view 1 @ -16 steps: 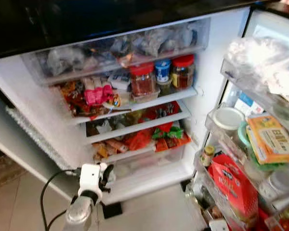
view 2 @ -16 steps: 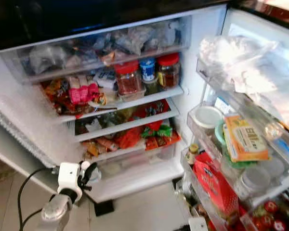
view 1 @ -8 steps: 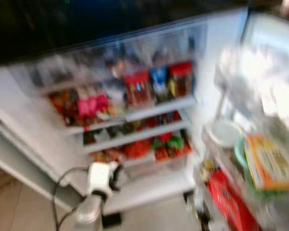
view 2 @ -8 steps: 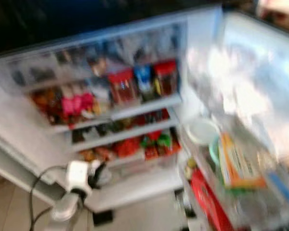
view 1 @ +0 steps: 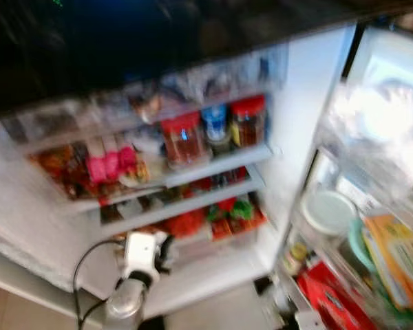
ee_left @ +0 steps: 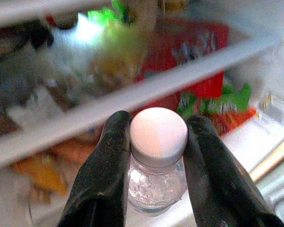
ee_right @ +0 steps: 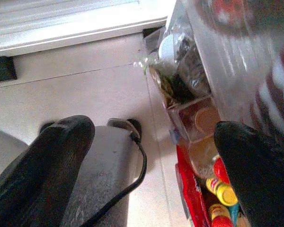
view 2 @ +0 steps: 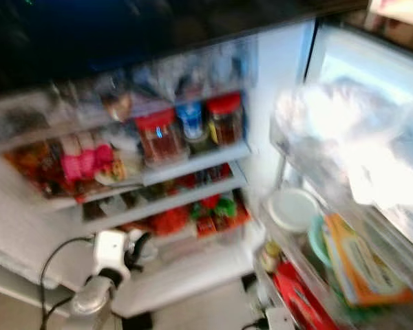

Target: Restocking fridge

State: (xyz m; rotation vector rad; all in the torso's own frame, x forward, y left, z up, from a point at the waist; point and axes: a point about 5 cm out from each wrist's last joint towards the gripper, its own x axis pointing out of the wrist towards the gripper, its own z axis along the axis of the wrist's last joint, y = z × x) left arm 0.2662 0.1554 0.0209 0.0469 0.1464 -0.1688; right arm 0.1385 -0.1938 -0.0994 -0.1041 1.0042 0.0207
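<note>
The left gripper is clamped on a small clear bottle with a white screw cap, one black finger on either side just under the cap. The bottle stands upright between them, in front of the open fridge at about the height of its lower shelves. It looks like a light thing, hard plastic or glass with something pale or clear inside; I can't tell which. The smooth round wall is likely to be slippery, so I'd say the hold at the neck, where the cap's ridged rim gives a lip to catch on, is the sensible place. If it is glass it won't forgive a knock against a shelf edge.

From the head views, blurred, the left arm comes up from low down, its white wrist raised toward the bottom of the fridge, with a black cable looping off it.

The right gripper hangs low beside the door rack, its fingers spread wide and holding nothing, over the pale floor.

The shelves are crowded: red-lidded jars, a blue-topped jar, pink packets. Free space looks to be mostly at the bottom, so placement will need care.
</note>
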